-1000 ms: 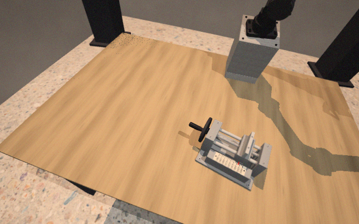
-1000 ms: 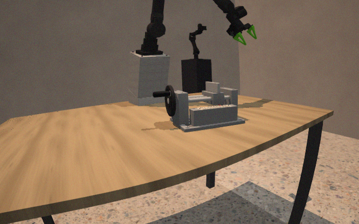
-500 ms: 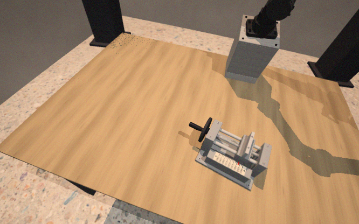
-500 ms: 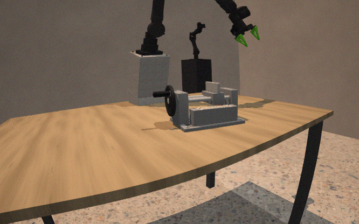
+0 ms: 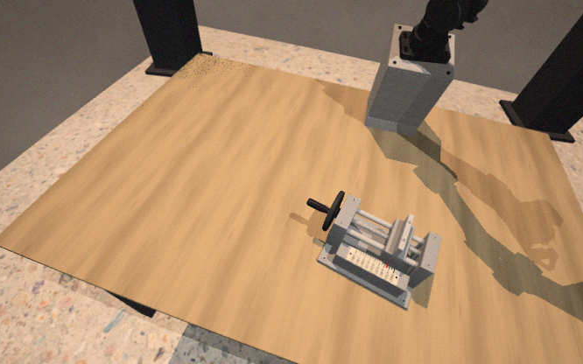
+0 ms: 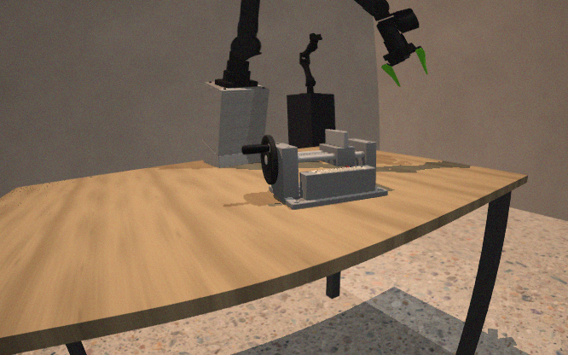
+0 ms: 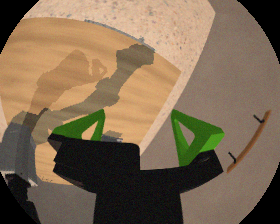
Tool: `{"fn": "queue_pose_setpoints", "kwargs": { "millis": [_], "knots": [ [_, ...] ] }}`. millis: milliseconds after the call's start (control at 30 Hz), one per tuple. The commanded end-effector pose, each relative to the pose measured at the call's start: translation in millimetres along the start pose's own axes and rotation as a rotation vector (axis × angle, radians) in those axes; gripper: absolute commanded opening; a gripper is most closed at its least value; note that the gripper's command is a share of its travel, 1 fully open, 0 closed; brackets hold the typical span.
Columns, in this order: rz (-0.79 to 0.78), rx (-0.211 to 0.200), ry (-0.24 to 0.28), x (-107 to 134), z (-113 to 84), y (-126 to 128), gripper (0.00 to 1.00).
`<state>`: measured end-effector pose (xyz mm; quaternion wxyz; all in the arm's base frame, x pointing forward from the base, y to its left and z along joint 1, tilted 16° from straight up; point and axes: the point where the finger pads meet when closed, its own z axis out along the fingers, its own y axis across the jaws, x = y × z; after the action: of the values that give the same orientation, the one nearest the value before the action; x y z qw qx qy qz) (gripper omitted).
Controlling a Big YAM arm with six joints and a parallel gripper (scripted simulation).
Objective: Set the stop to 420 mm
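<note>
The gripper [image 6: 404, 66] hung high in the air with its green fingers [image 6: 421, 59] spread wide and nothing between them — well above and beyond the far end of the stop fixture [image 6: 328, 176]. The fixture sat on the wooden table [image 5: 158, 180], toward the side away from the robot but well in from every edge, with broad bare wood around it. Its black handwheel [image 5: 333, 210] stood upright at one end plate, the crank handle [image 5: 318, 205] sticking out horizontally over open tabletop, untouched. The sliding stop [image 5: 399, 234] sat on the guide rods near the end opposite the wheel, and a red pointer [image 5: 388, 264] lay over the scale strip [image 5: 372, 263] — the numbers were too small to read. The grey pedestal [image 5: 408, 86] carrying the arm stood at the table's back edge, well apart from the fixture.
</note>
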<state>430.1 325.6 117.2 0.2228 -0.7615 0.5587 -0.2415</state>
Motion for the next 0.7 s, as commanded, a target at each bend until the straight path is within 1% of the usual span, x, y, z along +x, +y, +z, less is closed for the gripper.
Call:
{"fn": "queue_pose_setpoints", "kwargs": {
  "millis": [0, 67, 133, 167, 200, 267, 300, 367, 400, 500, 533, 567, 633, 667],
  "knots": [
    [0.28, 0.007, 0.026, 50.6, -5.1, -25.1, 1.0],
    [0.399, -0.021, 0.05, 94.1, 7.8, -20.8, 1.0],
    [0.399, -0.021, 0.05, 94.1, 7.8, -20.8, 1.0],
    [0.558, -0.035, 0.083, 113.9, 20.2, -29.1, 1.0],
    [0.614, -0.045, 0.095, 135.8, 24.5, -27.1, 1.0],
    [0.725, -0.063, 0.11, 183.0, 27.1, -24.0, 1.0],
    [0.777, -0.07, 0.113, 184.1, 26.9, -24.1, 1.0],
    [0.893, -0.088, 0.13, 230.8, 26.6, -17.6, 1.0],
    [0.951, -0.096, 0.137, 231.0, 26.6, -17.6, 1.0],
    [1.136, -0.13, 0.179, 297.8, 24.6, 0.5, 1.0],
    [1.197, -0.144, 0.191, 315.3, 24.9, 10.7, 1.0],
    [1.26, -0.153, 0.2, 318.4, 23.9, 10.5, 1.0],
    [1.393, -0.173, 0.24, 354.9, 22.0, 37.9, 1.0],
    [1.393, -0.173, 0.24, 354.9, 22.0, 37.9, 1.0]
  ]
}}
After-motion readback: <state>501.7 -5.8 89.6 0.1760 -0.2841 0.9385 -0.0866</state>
